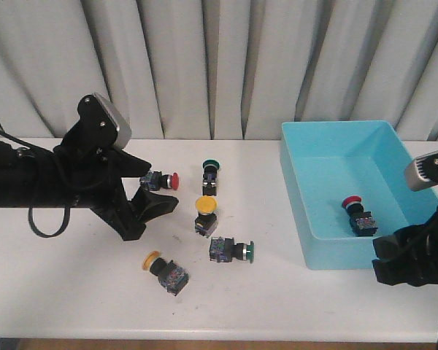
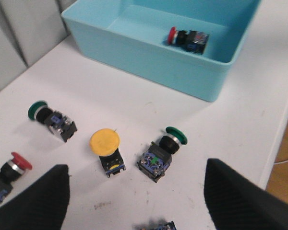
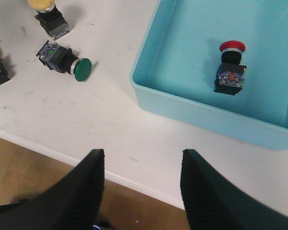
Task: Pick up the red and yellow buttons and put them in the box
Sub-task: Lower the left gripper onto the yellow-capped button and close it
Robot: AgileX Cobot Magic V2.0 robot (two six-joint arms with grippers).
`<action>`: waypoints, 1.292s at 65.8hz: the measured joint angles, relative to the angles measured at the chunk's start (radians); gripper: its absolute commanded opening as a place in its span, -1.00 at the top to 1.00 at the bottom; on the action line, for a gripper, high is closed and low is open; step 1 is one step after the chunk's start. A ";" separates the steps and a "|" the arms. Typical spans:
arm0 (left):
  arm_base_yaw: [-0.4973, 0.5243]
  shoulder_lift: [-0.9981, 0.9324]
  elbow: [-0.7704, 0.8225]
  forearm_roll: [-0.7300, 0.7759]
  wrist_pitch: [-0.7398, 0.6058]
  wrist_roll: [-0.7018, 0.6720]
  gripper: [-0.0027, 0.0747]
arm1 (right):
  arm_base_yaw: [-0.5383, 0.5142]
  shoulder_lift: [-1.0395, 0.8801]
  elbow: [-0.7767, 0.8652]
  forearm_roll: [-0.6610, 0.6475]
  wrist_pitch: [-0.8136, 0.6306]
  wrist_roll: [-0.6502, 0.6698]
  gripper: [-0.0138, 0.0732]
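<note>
White table [image 1: 277, 292] carries the left gripper [image 1: 152, 197], fingers apart, hovering beside buttons.

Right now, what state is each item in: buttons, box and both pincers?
Red button in box: inside, lying down.
Red button on table: unpicked.
Upper yellow button: unpicked.
Lower yellow button: unpicked.
Box: holds one button.
Left pincer: open, empty.
Right pincer: open, empty.

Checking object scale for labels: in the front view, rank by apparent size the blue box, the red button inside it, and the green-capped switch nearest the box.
1. Blue box, by far the largest.
2. and 3. Green-capped switch and red button: look alike, so I won't rank them.
</note>
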 measured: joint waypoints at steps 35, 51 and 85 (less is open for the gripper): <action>-0.183 0.298 -0.242 0.289 -0.220 -0.480 -0.46 | 0.000 0.000 0.000 0.000 -0.004 -0.001 -0.13; -0.192 0.472 -0.405 0.584 -0.177 -0.852 -0.46 | 0.000 0.000 0.000 0.000 -0.005 -0.001 -0.13; -0.198 0.732 -0.667 0.879 0.021 -1.164 -0.45 | 0.000 0.000 0.000 0.000 -0.005 -0.001 -0.13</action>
